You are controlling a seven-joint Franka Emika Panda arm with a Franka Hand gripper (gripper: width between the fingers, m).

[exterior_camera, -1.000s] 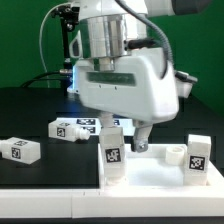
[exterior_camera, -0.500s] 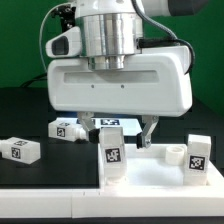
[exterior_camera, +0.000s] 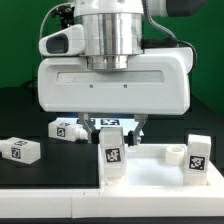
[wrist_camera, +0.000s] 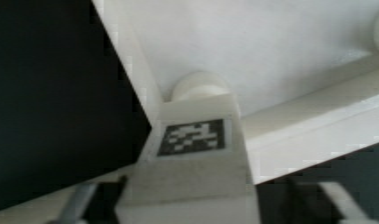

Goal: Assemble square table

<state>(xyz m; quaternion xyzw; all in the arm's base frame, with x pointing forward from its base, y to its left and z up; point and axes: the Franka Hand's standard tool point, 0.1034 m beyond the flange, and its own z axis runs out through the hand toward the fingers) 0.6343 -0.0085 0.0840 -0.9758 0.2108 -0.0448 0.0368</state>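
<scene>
The white square table top (exterior_camera: 150,172) lies at the front, its raised rim toward me. One tagged white leg (exterior_camera: 111,150) stands upright on its near corner at the exterior view's left. A second leg (exterior_camera: 198,158) stands at the right corner beside a round socket (exterior_camera: 176,153). My gripper (exterior_camera: 113,127) hangs right above the first leg, open, with a finger on each side of its top and gaps showing. In the wrist view the leg (wrist_camera: 195,150) fills the space between my gripper (wrist_camera: 212,205) fingers, with the table top (wrist_camera: 275,60) beyond.
Two loose tagged legs lie on the black table at the exterior view's left, one near the front (exterior_camera: 20,150) and one farther back (exterior_camera: 66,128). The wide white gripper body hides the area behind the table top.
The hand has turned to face the camera squarely and moved toward the exterior view's left, keeping its height over the standing leg. The legs and table top have not moved.
</scene>
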